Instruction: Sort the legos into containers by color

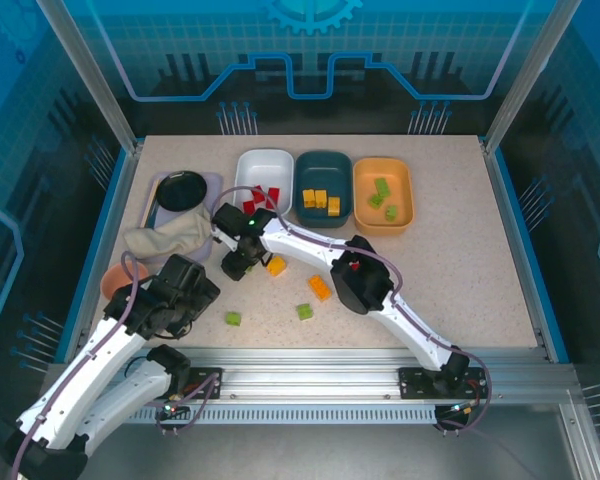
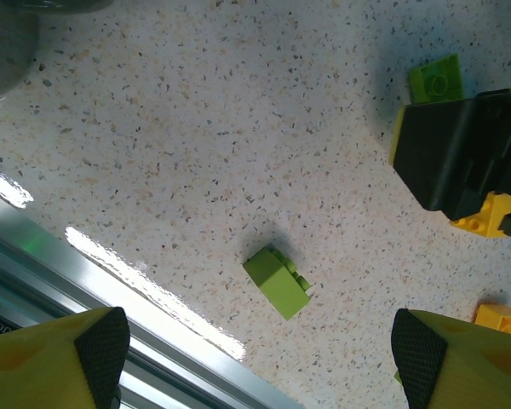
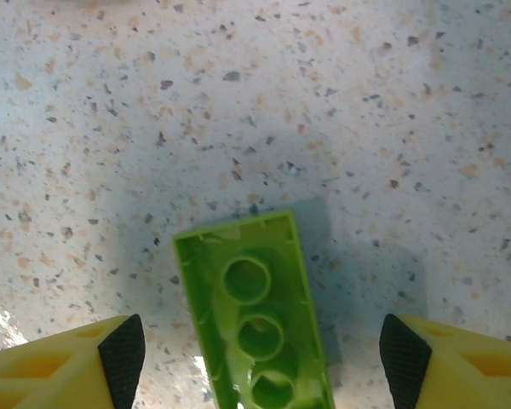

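Speckled table (image 1: 460, 270), blue walls (image 1: 400, 45), perhaps glass

text: none legible; labels: none legible; brands: none legible; numbers: none legible; signs: none legible

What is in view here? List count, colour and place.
white container: one, back row; several red legos inside.
dark teal container: one, middle; three orange-yellow legos inside.
orange container: one, rightmost; three green legos inside.
loose orange-yellow legos: two, centre.
loose green legos: two, near front.
inverted green lego: one, centre.
black dish: one, on lavender tray, far left.
beige cloth: one, left.
salmon-orange cup: one, left edge.
left end effector: open, front left.
right end effector: open, above inverted lego.
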Robot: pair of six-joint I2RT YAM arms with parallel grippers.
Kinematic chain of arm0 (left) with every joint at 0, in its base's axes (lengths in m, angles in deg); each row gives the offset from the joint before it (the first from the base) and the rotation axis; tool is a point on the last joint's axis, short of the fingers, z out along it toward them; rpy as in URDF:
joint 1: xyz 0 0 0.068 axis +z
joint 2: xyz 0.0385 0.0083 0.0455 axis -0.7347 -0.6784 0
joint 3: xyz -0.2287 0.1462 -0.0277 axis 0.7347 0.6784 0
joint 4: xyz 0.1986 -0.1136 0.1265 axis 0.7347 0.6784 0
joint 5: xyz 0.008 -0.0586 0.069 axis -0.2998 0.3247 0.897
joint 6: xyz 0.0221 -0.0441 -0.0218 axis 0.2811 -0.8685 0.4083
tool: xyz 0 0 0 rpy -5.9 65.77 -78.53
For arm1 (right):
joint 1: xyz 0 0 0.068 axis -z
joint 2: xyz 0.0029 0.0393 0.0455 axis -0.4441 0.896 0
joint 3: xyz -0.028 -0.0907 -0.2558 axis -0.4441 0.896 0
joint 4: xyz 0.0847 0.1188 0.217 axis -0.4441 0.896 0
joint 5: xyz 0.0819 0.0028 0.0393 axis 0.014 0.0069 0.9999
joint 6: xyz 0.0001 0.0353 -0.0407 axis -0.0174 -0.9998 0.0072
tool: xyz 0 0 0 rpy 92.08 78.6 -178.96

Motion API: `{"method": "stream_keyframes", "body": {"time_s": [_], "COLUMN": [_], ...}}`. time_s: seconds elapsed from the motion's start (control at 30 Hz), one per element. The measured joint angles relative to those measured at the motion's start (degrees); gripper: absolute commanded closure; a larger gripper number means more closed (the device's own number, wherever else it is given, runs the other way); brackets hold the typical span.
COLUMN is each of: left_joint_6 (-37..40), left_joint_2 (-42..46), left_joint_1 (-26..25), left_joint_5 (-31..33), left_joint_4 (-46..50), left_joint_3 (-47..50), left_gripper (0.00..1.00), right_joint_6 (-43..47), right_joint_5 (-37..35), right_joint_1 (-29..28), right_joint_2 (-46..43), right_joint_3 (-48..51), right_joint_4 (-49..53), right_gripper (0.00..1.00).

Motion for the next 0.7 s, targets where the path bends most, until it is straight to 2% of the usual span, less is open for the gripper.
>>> {"method": "stream_keyframes", "body": {"time_s": [0.2, 0.5, 0.7], "left_joint_6": [1.6, 1.8, 2.9], "left_joint_2": [0.0, 0.5, 0.6], "left_joint_1": [0.2, 0.2, 0.2], "left_joint_5": [-0.1, -0.2, -0.4], "left_joint_4": [0.3, 0.6, 0.3], "left_joint_3": [-1.1, -1.3, -1.3], "left_gripper": [0.16, 0.16, 0.16], "right_joint_6": [-1.7, -4.0, -4.8], "right_joint_5": [-4.9, -7.1, -7.3], "right_joint_1": [-0.6, -1.4, -1.1], "right_joint_2": [3.4, 5.0, 4.6], "right_joint_3": [-5.9, -9.0, -8.9], "right_joint_4": [4.2, 7.1, 7.2], "right_gripper": [0.45, 0.7, 0.75]}}
